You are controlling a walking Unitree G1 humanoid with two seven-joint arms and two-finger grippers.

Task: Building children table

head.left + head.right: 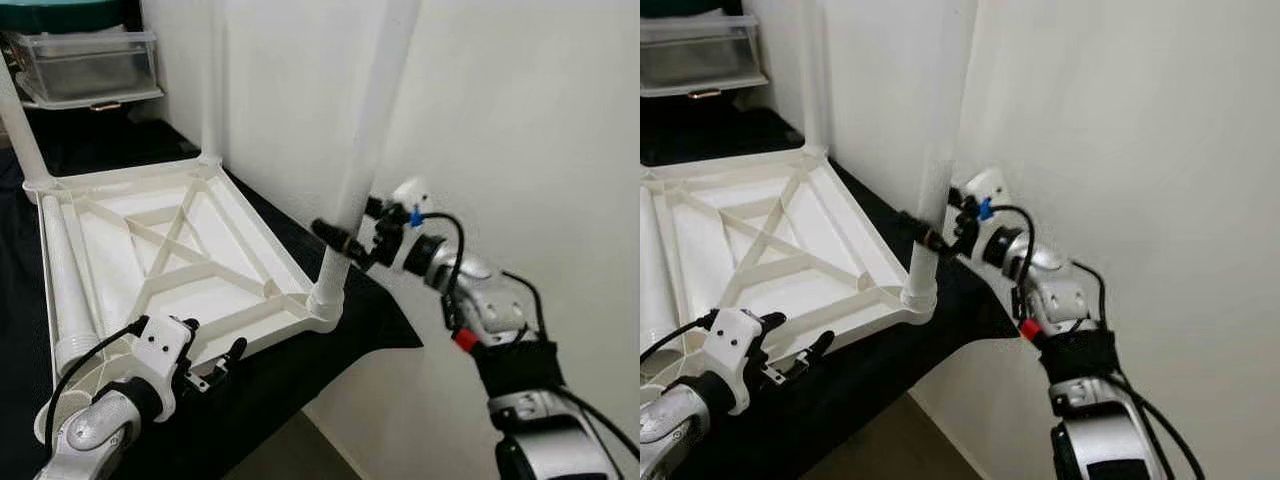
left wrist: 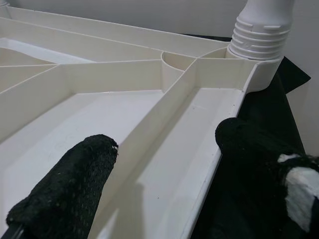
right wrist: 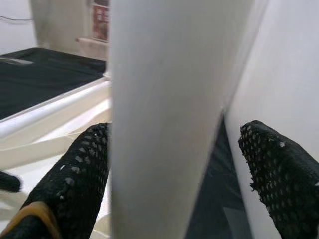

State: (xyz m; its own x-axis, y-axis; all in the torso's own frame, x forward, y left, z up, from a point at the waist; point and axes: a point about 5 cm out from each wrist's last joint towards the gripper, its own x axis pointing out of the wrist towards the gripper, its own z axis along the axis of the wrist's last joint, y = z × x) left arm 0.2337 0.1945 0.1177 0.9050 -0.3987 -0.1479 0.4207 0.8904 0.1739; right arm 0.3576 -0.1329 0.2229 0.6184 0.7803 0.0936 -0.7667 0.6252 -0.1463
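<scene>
The white plastic table top (image 1: 190, 250) lies upside down on a black cloth (image 1: 300, 365), its ribbed underside facing up, and a white leg (image 1: 365, 150) stands upright in the socket at its near right corner, close to the white wall (image 1: 520, 120). The right gripper (image 1: 335, 238) reaches in at the lower part of this leg; in the right wrist view the leg stands between the two spread fingers (image 3: 75, 184), one finger against its side and the other apart from it, so the grip is loose rather than clenched. The leg's upper end is cut off by the frame. The left gripper (image 1: 222, 368) sits at the near edge of the table top, its fingers (image 2: 70, 194) parted, one over the inner tray and one outside the rim, holding nothing. A loose leg (image 1: 65, 280) lies along the far left side of the top, and two more legs stand at the back corners, tops cut off. Beyond them a clear plastic bin (image 1: 90, 65) sits on the dark surface, its contents hard to make out.
</scene>
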